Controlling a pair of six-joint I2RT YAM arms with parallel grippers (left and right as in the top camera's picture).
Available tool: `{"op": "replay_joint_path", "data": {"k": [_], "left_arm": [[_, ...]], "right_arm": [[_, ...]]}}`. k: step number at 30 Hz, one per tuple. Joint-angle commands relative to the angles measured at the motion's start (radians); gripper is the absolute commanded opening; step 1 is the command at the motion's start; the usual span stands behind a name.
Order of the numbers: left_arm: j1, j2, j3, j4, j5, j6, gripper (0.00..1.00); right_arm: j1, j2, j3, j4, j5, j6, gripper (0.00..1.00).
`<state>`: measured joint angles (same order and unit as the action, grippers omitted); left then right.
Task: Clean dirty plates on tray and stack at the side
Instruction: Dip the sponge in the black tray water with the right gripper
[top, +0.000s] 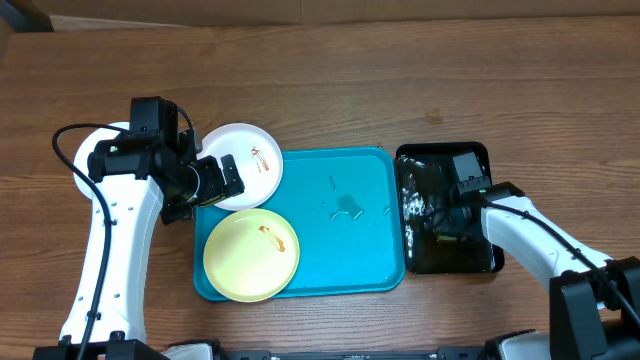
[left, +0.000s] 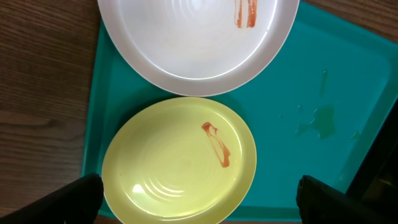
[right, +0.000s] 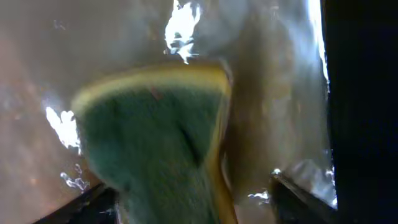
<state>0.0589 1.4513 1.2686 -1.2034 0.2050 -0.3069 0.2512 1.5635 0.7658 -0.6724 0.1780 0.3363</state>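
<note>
Wide open, the left tool (left: 199, 186) hangs over the left side of the blue tray (top: 350, 250). It holds nothing. Its two dark fingers (left: 81, 199) show at the bottom corners of the left wrist view, far apart, with the yellow plate (left: 177, 162) down below them.

The yellow plate lies flat in the blue tray, in the left corner closest to the robot. It has a small brown-orange smear (left: 217, 146) near its middle.

The white plate (top: 245, 160) sits at the far left corner of the blue tray. Part of it is over the tray and part of it sticks out past the rim, above the table (top: 400, 80). It has a red-orange smear (left: 244, 14) too. The two plates are just beside each other, and it is hard to tell if their edges touch.

Some wet drops (top: 345, 205) shine on the bare middle of the blue tray.

The right tool (right: 189, 193) is down inside the black tray (top: 440, 150), which stands on the table just to the right of the blue tray. This tool is spread apart as well and grips nothing. A sponge (right: 149, 149) lies between its fingers, green on its big side and yellow along the edge. One finger is close to the sponge. The other finger (right: 298, 199) stands clear of it, with a gap in between. The floor of the black tray looks wet and shiny around the sponge.
</note>
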Motion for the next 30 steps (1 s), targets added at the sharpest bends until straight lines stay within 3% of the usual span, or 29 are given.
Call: {"op": "replay_joint_path", "data": {"k": [1,2,3,5,6,7,8,14,16,19,22,26,27,28,29,30], "left_arm": [[0.000,-0.006,-0.002,0.001,-0.006,0.015,1.00],[0.000,-0.006,-0.002,0.001,-0.006,0.015,1.00],[0.000,-0.006,-0.002,0.001,-0.006,0.015,1.00],[0.000,-0.006,-0.002,0.001,-0.006,0.015,1.00],[0.000,-0.006,-0.002,0.001,-0.006,0.015,1.00],[0.000,-0.006,-0.002,0.001,-0.006,0.015,1.00],[0.000,-0.006,-0.002,0.001,-0.006,0.015,1.00],[0.000,-0.006,-0.002,0.001,-0.006,0.015,1.00],[0.000,-0.006,-0.002,0.001,-0.006,0.015,1.00],[0.000,-0.006,-0.002,0.001,-0.006,0.015,1.00],[0.000,-0.006,-0.002,0.001,-0.006,0.015,1.00],[0.000,-0.006,-0.002,0.001,-0.006,0.015,1.00],[0.000,-0.006,-0.002,0.001,-0.006,0.015,1.00],[0.000,-0.006,-0.002,0.001,-0.006,0.015,1.00],[0.000,-0.006,-0.002,0.001,-0.006,0.015,1.00],[0.000,-0.006,-0.002,0.001,-0.006,0.015,1.00]], "right_arm": [[0.002,0.006,0.019,-0.016,0.000,0.008,0.52],[0.002,0.006,0.019,-0.016,0.000,0.007,0.38],[0.002,0.006,0.019,-0.010,0.000,0.007,0.09],[0.002,0.006,0.019,0.002,0.000,0.007,0.04],[0.002,0.006,0.019,0.004,0.000,0.007,0.18],[0.002,0.006,0.019,0.004,-0.008,0.007,0.63],[0.002,0.006,0.019,0.001,-0.025,0.007,0.83],[0.002,0.006,0.019,-0.079,-0.122,0.008,0.85],[0.002,0.006,0.019,-0.103,-0.130,0.008,0.75],[0.002,0.006,0.019,-0.121,-0.130,0.007,0.34],[0.002,0.006,0.019,-0.131,-0.130,0.007,0.04],[0.002,0.006,0.019,-0.130,-0.132,0.007,0.04],[0.002,0.006,0.019,-0.126,-0.131,0.007,0.08],[0.002,0.006,0.019,-0.124,-0.131,0.007,0.40],[0.002,0.006,0.022,-0.124,-0.131,0.006,0.65],[0.000,0.006,0.027,-0.124,-0.129,-0.002,0.77]]}}
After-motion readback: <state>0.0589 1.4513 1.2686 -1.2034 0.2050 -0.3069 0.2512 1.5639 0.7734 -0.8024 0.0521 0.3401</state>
